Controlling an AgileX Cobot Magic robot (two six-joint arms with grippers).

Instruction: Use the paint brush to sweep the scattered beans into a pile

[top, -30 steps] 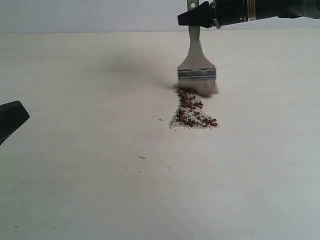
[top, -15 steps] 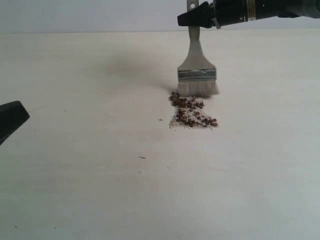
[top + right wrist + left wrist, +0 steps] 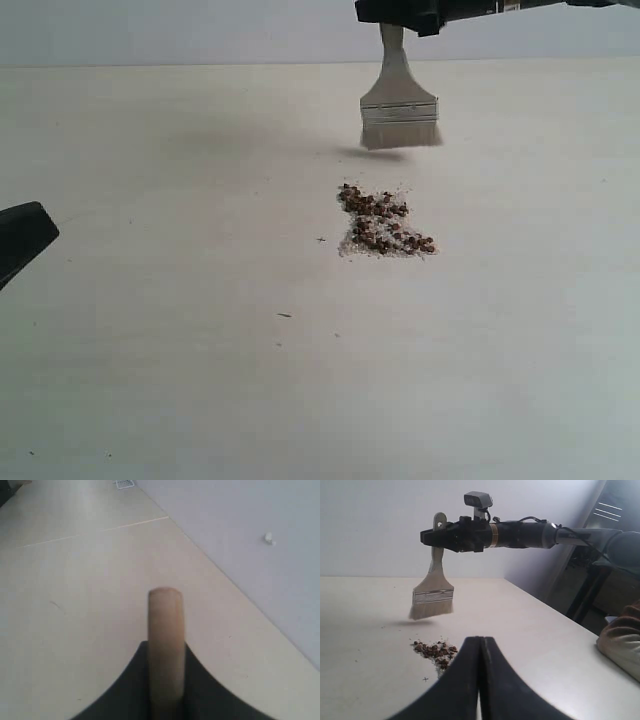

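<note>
Right hand point(image 3: 440, 536) is gripping the brush point(image 3: 400, 110) by its handle; bristles hanging clear of the bench point(image 3: 150, 350), just past the far edge of the beans point(image 3: 383, 222); dropping too hard or fast risks flicking them apart; left hand point(image 3: 481, 647) clenched, empty.

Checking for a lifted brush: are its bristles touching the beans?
Apart. The exterior view shows bare table between the paint brush and the beans.

A pale, cream-coloured table point(image 3: 150, 380) carries a compact pile point(image 3: 385, 225) of reddish-brown beans point(image 3: 372, 205) bedded in fine white grains point(image 3: 350, 248) (thickest along the near edge). Just beside it sits a tiny cross mark point(image 3: 321, 239); a dark sliver point(image 3: 285, 316) lies nearer the camera.
</note>
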